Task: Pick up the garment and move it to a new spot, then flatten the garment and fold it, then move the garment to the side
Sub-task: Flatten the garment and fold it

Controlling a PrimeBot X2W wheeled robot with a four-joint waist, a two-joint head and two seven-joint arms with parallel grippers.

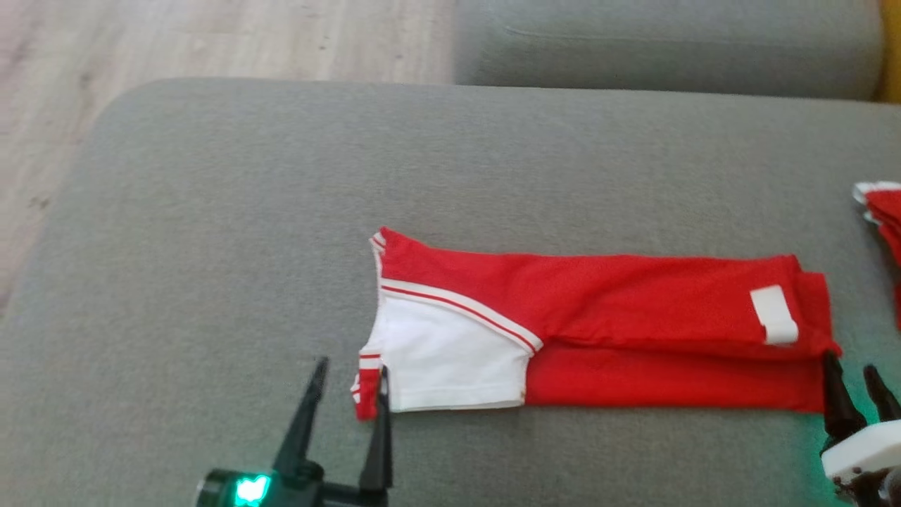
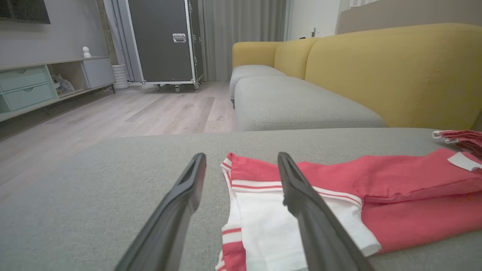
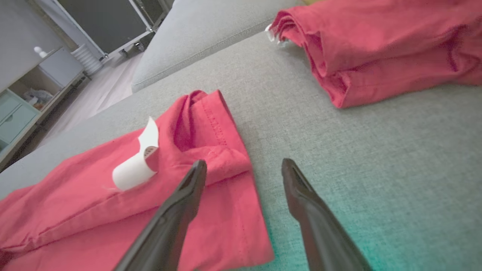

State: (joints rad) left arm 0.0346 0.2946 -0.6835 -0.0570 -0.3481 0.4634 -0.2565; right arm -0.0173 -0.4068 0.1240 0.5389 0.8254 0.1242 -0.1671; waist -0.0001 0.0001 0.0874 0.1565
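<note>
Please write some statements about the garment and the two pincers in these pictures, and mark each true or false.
1. The red and white garment lies folded in a long strip on the grey cushion. True.
2. The left pincer is shut on the garment. False: it is open at the white end, holding nothing.
3. A white label sits near the garment's right end. True.
4. The right pincer grips the label. False: it is open at the garment's corner.
5. Only one garment is on the cushion. False: a second red garment lies further right.
</note>
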